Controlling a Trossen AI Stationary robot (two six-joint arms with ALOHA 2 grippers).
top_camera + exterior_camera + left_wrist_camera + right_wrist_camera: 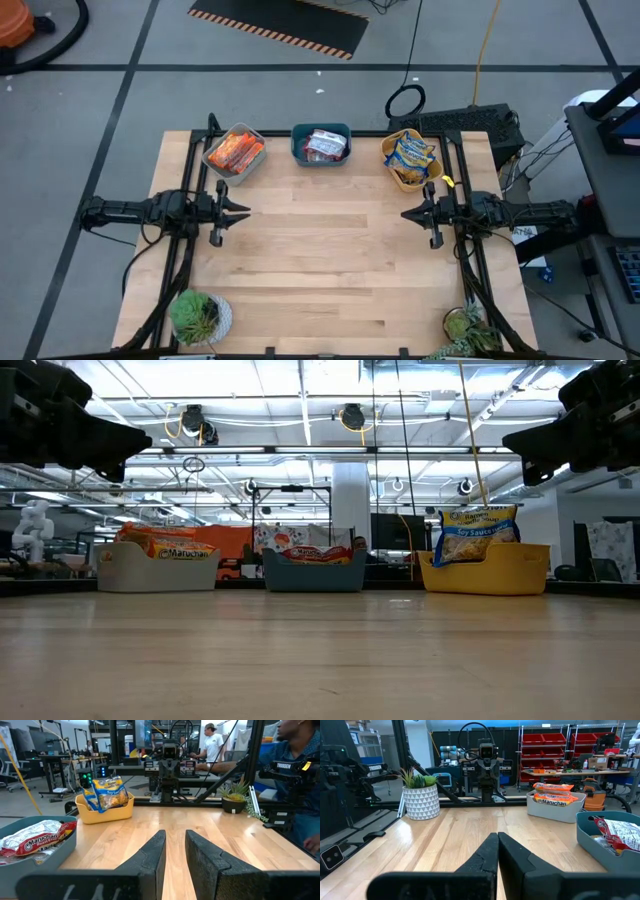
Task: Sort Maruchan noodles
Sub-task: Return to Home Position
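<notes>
Maruchan noodles (325, 145) rest in the teal tub (320, 163) and the tubs flanking it; left gripper (243, 210), slightly parted, and right gripper (405, 214), closed, hang about equally far from it, both empty

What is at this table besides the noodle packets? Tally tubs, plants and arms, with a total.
Tubs: 3 (grey tub, teal tub, yellow tub)
Potted plants: 2 (left plant, right plant)
Arms: 2 (left arm, right arm)
Total: 7

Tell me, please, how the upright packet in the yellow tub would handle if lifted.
Probably light and crinkly: the packet looks like thin glossy film. It sticks out of the yellow tub, so a nudge may tip it.
</notes>
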